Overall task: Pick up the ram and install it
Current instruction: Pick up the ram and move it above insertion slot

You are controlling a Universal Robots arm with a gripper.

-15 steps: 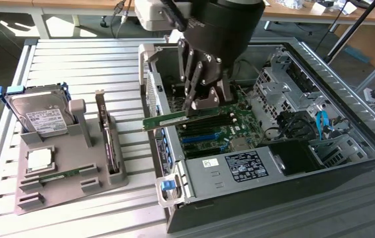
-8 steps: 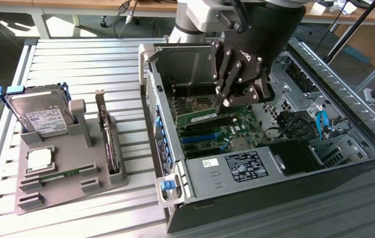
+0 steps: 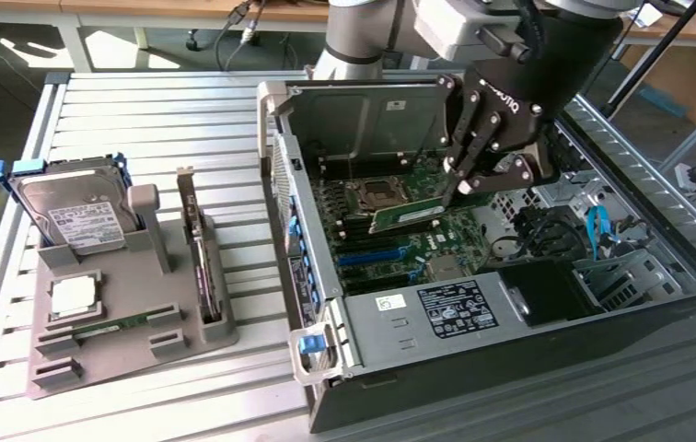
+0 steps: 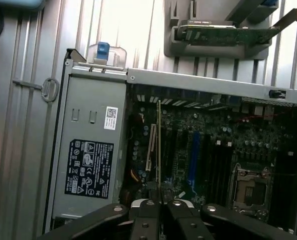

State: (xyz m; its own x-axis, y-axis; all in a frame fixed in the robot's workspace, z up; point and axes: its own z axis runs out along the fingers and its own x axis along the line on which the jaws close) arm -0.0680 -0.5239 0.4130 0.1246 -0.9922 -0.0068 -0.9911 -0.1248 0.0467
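Found the hand point(image 3: 457, 191) clamped shut on the ram point(image 3: 412, 218), apparently gripping near the middle. Located the ram inside the open computer case point(image 3: 323, 304), hanging above the motherboard point(image 3: 428, 247), just beside the processor socket point(image 3: 379, 191), not yet seated in any slot. Seen from the wrist edge-on, as a thin line over the board.

Judged main hazards:
- Pivoting or slipping in the grip under seating force.
- Descent askew to the slot, with bent contacts or a cracked stick to follow.
- Collision with the case wall or the neighbouring blue slots point(image 3: 373, 256) through poor alignment.
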